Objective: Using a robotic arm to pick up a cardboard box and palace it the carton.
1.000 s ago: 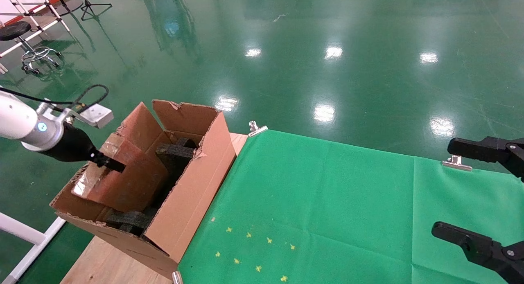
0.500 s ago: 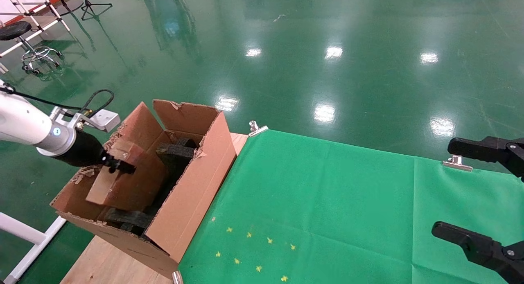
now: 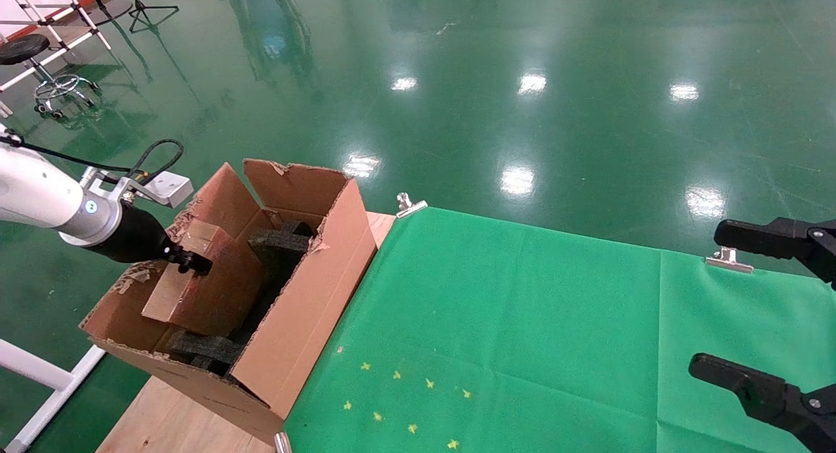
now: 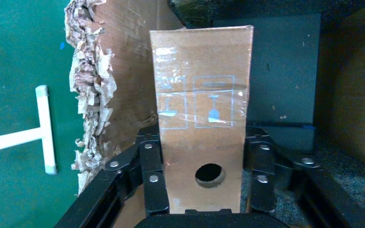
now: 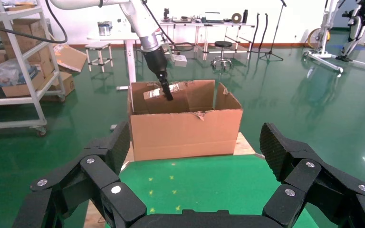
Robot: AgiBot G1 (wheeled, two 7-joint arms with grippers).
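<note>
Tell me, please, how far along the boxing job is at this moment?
Done: the cardboard box is picked up and sits inside the carton. In hand: the left end effector is opening to release it. Left: pulling out. The right end effector waits open over the green cloth.

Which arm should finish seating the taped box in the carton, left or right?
Left. The left gripper is already opening around the cardboard box, releasing it inside the carton above the black foam blocks. The right gripper hangs open over the green cloth, well away from the carton.
</note>
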